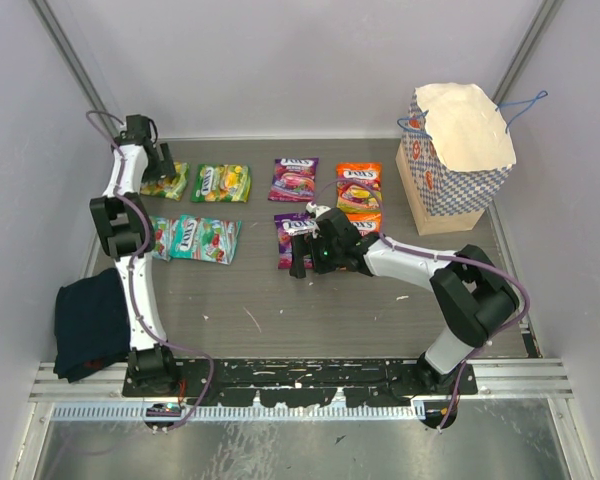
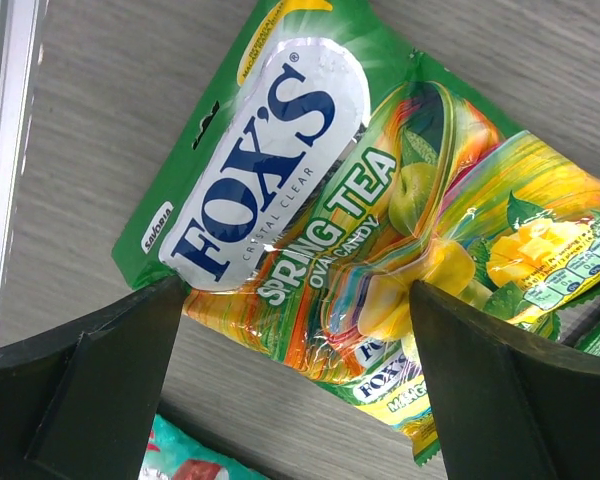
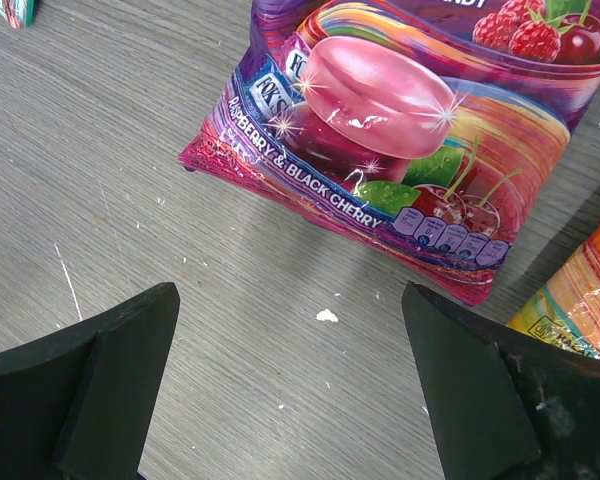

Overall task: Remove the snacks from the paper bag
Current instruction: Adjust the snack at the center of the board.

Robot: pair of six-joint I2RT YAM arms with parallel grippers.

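Grey wood-grain counter (image 1: 270,310) carries the snacks (image 1: 221,183), laid flat in two rows across its far half: green and teal packets toward the left edge, purple and orange ones toward the middle, eight as far as I can count from above. The paper bag (image 1: 458,170) stands in the far right corner, well apart from the left-hand packets, with its cream inside turned to the overhead camera; what it holds, if anything, cannot be made out.

The left end effector (image 2: 295,295) hangs over the green Spring Tea packet (image 2: 310,200) near the far left corner, its jaws spread fully wide on either side of the packet's lower edge and gripping nothing.

The right end effector (image 3: 288,300) sits low over bare counter near the middle, jaws equally wide and empty, just short of the purple raspberry packet (image 3: 400,130).

A dark blue cloth (image 1: 90,325) lies at the left edge near the front corner.
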